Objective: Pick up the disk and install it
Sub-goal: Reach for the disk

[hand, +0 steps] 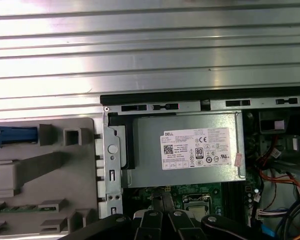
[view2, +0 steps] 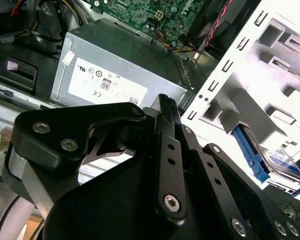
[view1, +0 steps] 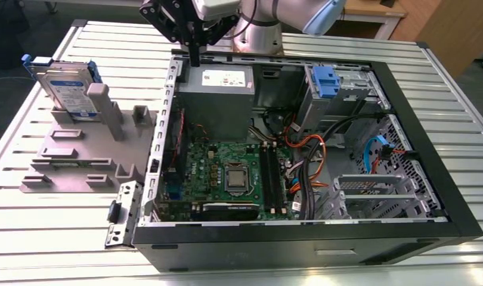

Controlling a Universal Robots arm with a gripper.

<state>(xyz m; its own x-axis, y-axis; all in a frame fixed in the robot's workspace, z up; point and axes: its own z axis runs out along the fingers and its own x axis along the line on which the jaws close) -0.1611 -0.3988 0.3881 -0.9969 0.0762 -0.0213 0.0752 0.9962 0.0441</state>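
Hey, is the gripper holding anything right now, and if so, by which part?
Nothing is held. The gripper hangs shut and empty near the power supply, while the disk stands apart in the grey rack.

Blue-framed disk upright in grey fixture

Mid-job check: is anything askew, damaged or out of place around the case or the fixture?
Nothing stands out. The disk stands upright in the grey fixture, untouched. The gripper hangs empty, fingers together, above the power supply at the open case's rim.
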